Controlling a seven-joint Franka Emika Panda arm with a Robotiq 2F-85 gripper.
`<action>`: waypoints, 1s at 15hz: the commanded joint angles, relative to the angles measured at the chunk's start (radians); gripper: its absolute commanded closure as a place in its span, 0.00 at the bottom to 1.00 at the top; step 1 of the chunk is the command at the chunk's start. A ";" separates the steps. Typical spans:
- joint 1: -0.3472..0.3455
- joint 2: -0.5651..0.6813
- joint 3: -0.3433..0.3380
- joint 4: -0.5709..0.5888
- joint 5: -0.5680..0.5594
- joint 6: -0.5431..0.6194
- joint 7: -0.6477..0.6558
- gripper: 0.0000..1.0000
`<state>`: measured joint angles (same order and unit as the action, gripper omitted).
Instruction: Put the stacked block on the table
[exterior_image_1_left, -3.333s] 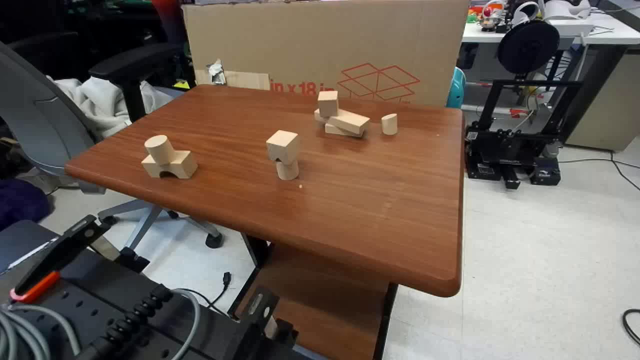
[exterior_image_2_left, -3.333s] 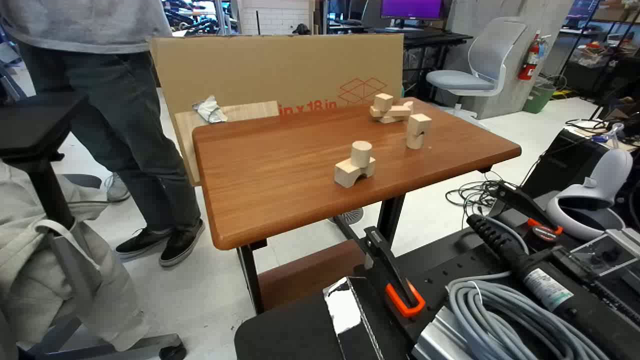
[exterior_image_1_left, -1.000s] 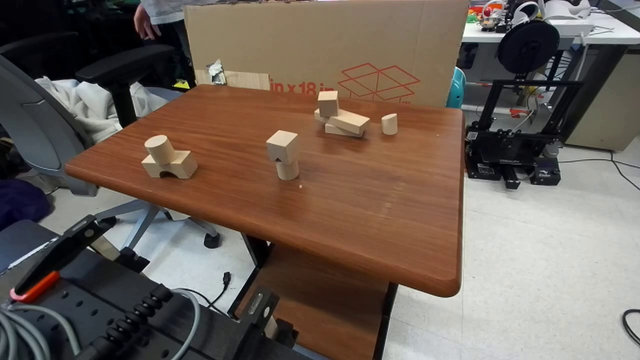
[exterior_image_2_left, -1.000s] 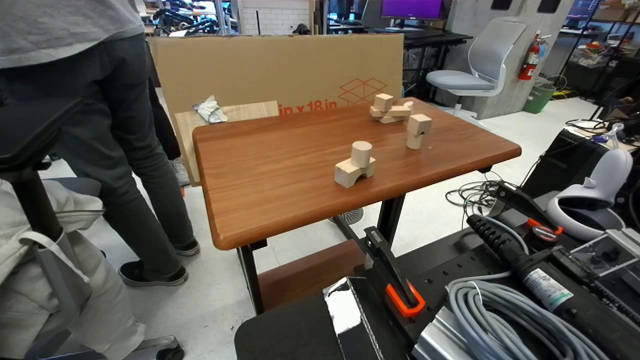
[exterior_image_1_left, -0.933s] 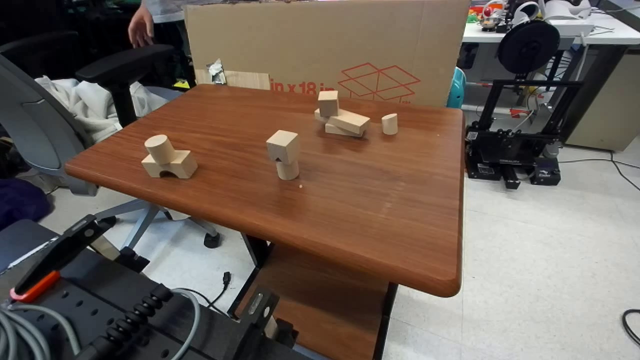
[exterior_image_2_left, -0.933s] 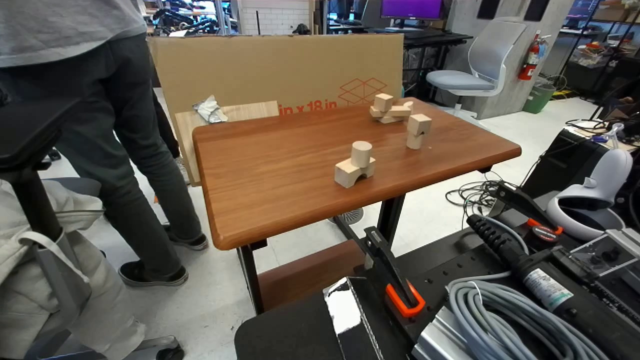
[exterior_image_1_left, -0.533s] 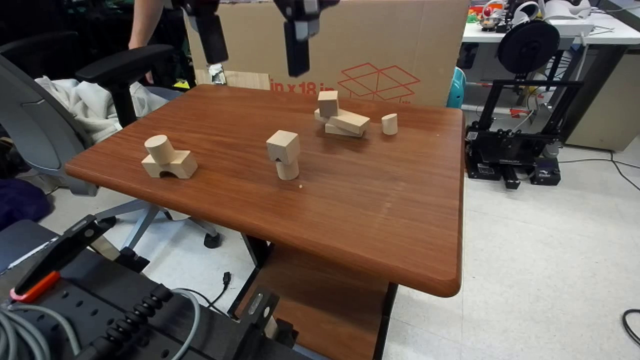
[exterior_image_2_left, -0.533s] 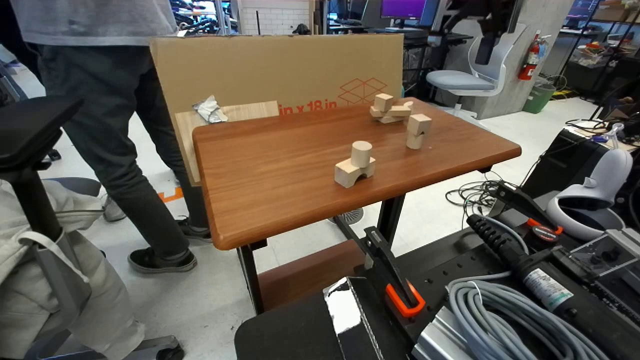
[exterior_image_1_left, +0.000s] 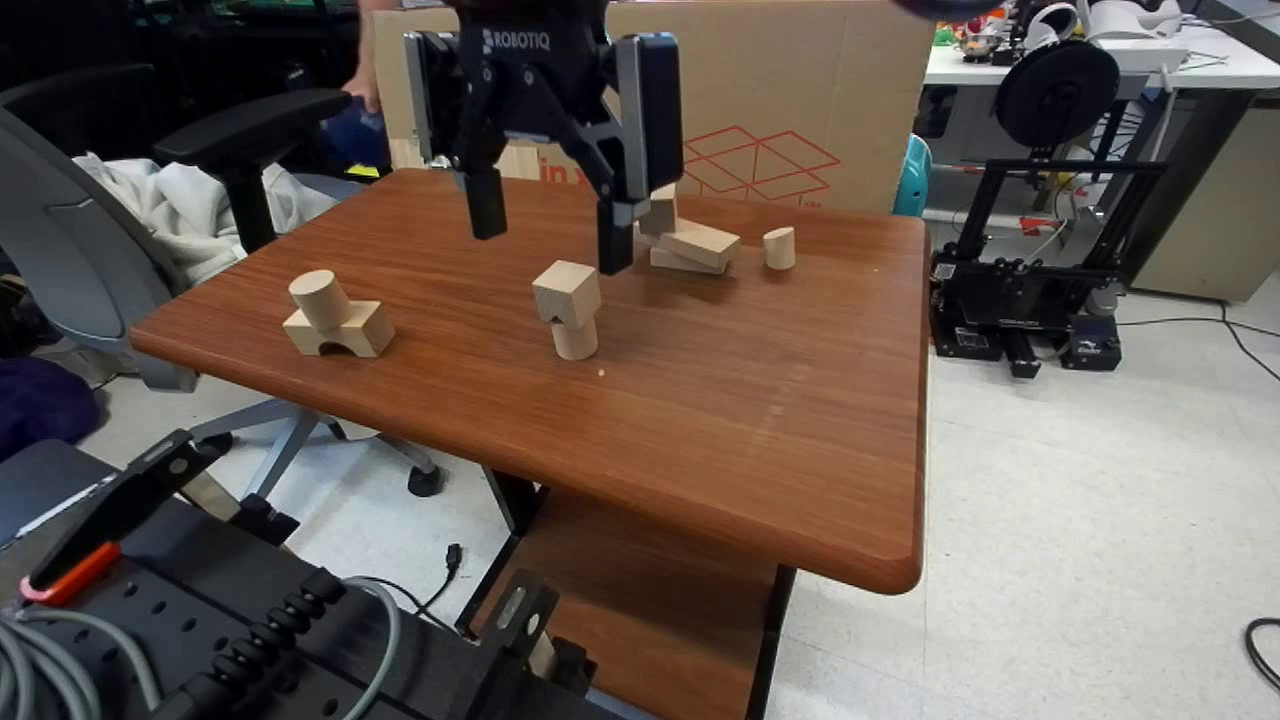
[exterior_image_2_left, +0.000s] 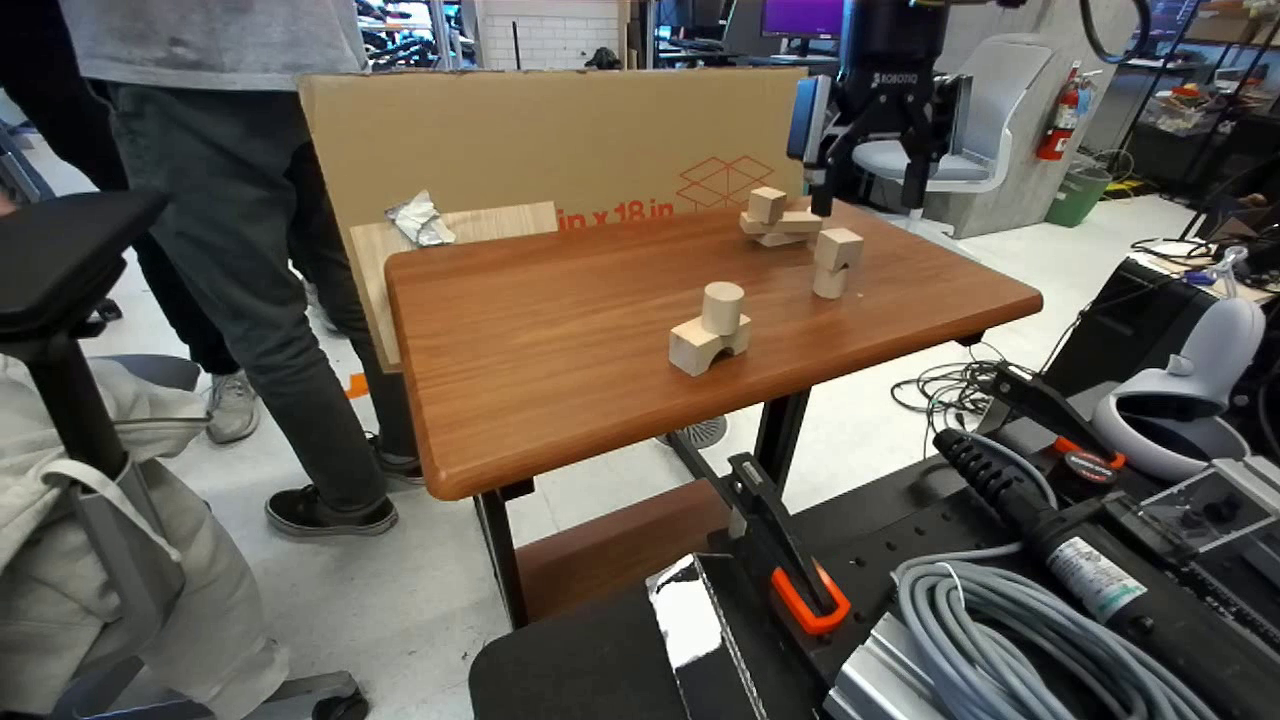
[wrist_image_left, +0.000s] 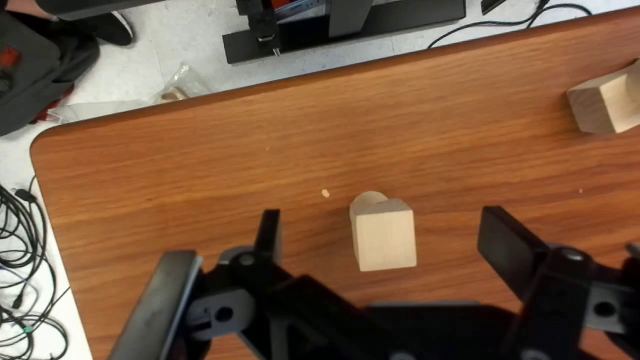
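The block (wrist_image_left: 386, 242) sits on a short upright cylinder (exterior_image_1_left: 575, 342), which stands on the desk (exterior_image_1_left: 760, 440); the set-down is not yet done. A similar cube (exterior_image_2_left: 767, 205) tops the flat pieces (exterior_image_1_left: 700, 243), but I take the one framed by the fingers (wrist_image_left: 510, 248) in the wrist view to be meant. The fingers are spread wide, above the block and apart from it, holding nothing.

It looks like plain bare wood, so it should be light, stiff and hard to damage, with enough grain for a sure hold. The best grip is likely on two opposite flat side faces, above the notched lower edge seen in both exterior views. Nothing seems to fix it to the cylinder, so a sideways nudge could topple both; lifting straight up first, then lowering it level onto the desk, looks safest.
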<state>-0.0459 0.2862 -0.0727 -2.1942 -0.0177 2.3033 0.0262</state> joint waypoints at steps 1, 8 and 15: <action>0.011 0.084 0.002 0.078 -0.022 0.011 0.036 0.00; 0.041 0.173 -0.006 0.140 -0.080 -0.004 0.068 0.42; 0.048 0.178 -0.002 0.146 -0.102 -0.010 0.067 0.92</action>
<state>-0.0058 0.4598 -0.0706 -2.0674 -0.1009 2.3032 0.0829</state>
